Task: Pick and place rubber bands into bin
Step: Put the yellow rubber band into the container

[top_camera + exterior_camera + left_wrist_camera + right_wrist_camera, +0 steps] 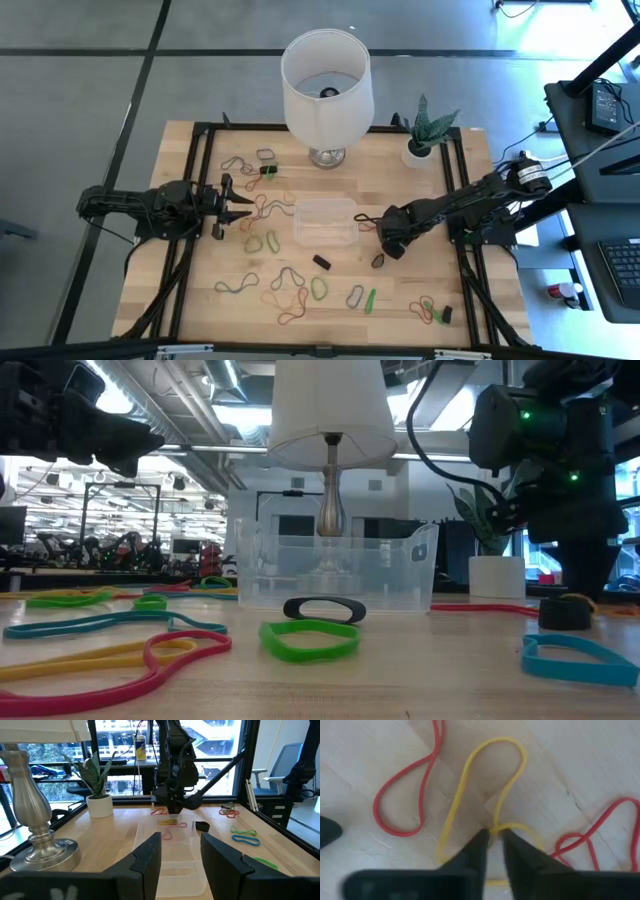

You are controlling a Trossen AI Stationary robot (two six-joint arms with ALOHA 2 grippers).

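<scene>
The right pincer (492, 845) is down on the worktop (200, 270) right of the bin (325, 222), closing on a yellow band (470, 780) with red bands (415, 785) beside it. The left pincer (243, 205), released, hovers left of the bin at mid-frame. More bands (290, 290) lie scattered around.

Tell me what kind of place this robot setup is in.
Probably a robotics lab or open workshop: a wooden table in a black frame, a desk with a keyboard beside it, and office chairs by big windows.
</scene>
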